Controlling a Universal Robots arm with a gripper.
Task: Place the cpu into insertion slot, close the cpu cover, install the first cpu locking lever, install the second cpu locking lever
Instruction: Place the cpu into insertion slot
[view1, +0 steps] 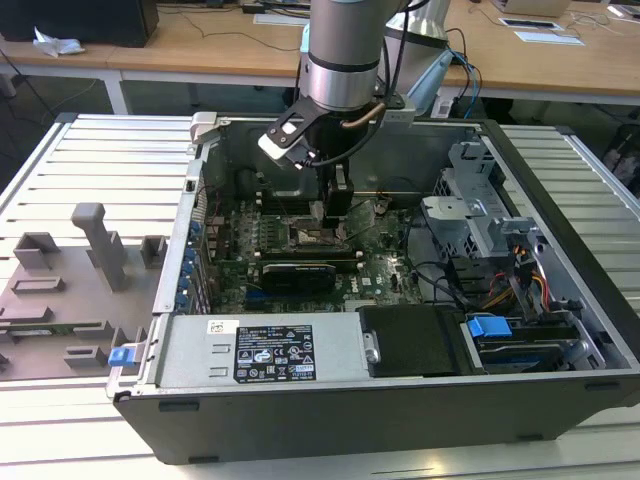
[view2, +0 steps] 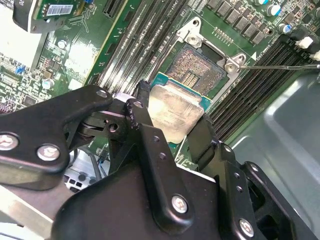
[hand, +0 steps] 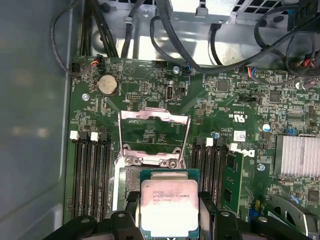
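Observation:
My gripper (view2: 172, 120) is shut on the cpu (view2: 175, 112), a flat square chip with a dull silver top, one black finger (view2: 142, 107) on each of two opposite edges. The chip hangs tilted just above and beside the insertion slot (view2: 202, 70), whose dark centre with gold contacts lies bare. In the first wrist view the cpu (hand: 167, 205) covers most of the slot, and the cpu cover (hand: 155, 115) stands swung open beyond it. A thin metal lever rod (view2: 280, 65) sticks out beside the socket. In the exterior view the gripper (view1: 335, 215) reaches down into the case over the green motherboard (view1: 240, 265).
Long black memory slots (hand: 92, 175) flank the socket on both sides. A long black card (view1: 297, 275) lies close in front of it. Cables (hand: 200, 55), a drive cage (view1: 480, 220) and the case walls (view1: 560, 200) hem the arm in. A grey fixture (view1: 70, 280) lies outside the case.

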